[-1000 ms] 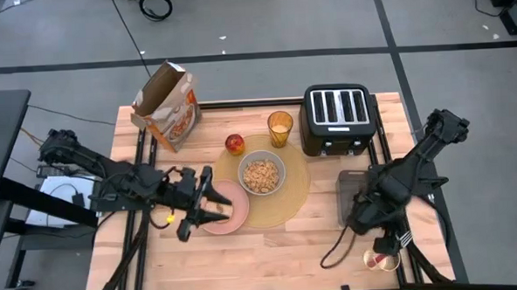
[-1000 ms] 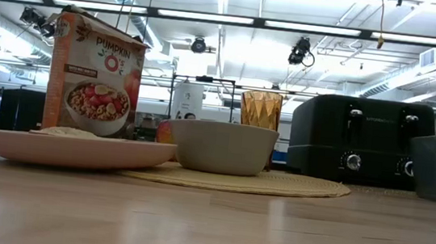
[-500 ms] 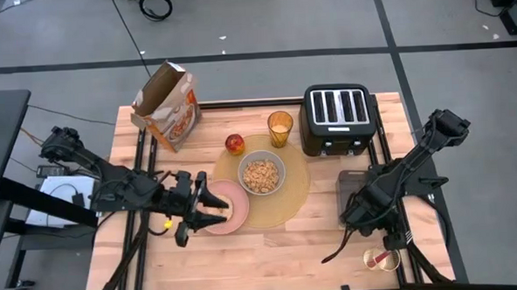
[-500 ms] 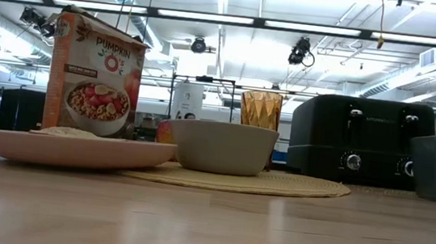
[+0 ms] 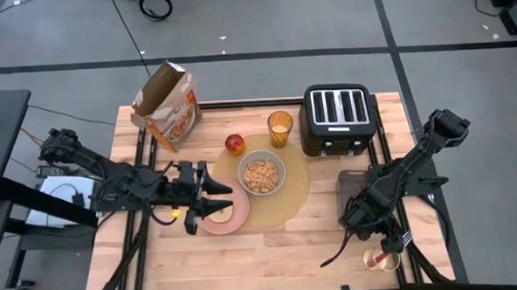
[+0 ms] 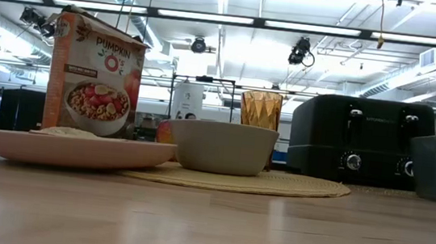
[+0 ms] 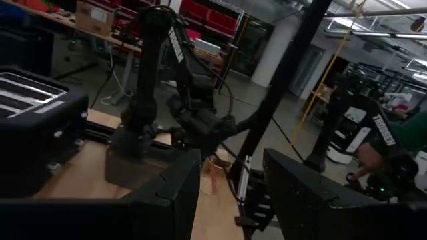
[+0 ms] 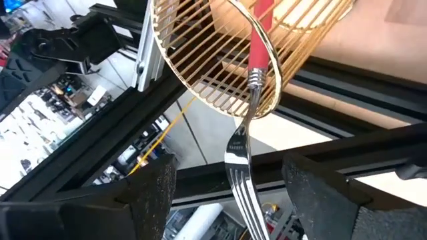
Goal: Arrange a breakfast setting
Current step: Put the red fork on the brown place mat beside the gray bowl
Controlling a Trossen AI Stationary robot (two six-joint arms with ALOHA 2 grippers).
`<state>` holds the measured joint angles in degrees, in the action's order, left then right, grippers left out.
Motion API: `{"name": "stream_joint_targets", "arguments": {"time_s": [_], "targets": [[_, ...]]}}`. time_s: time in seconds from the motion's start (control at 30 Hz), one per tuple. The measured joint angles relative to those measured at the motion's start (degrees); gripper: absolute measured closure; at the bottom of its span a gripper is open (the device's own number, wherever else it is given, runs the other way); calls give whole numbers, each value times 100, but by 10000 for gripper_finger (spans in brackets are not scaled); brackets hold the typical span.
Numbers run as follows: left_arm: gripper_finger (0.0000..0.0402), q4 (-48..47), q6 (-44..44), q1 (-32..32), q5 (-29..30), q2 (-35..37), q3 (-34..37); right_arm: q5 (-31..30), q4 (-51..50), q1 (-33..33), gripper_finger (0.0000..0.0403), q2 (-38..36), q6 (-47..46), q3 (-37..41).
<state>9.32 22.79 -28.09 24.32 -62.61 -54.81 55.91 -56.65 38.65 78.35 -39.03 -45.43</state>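
Note:
The tan placemat lies mid-table with the grey bowl of cereal on it. The pink plate, with a pale slice on it, lies at the mat's left edge. The apple and amber glass stand behind the bowl. The red-handled fork stands handle-down in a gold wire holder at the near right corner. My right gripper is open just above it, one finger on either side of the tines, touching nothing. My left gripper hovers open over the plate's left side.
A black four-slot toaster stands at the back right, with a grey container in front of it. An open cereal box stands at the back left. Bare wood lies along the near edge between the plate and the wire holder.
My right gripper has come down toward the wire holder with the fork and rolled about its own axis. My left gripper has stayed over the plate's left side and turned a little.

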Motion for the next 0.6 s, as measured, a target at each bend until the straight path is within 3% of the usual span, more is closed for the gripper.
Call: {"name": "stream_joint_targets", "arguments": {"time_s": [0.37, 0.6], "targets": [[232, -22, -250, 67, -4, 0, 0, -70, 517, 270, 127, 0, -310, 150], [232, -22, -254, 67, -4, 0, 0, -111, 766, 339, 148, 4, -636, 372]]}}
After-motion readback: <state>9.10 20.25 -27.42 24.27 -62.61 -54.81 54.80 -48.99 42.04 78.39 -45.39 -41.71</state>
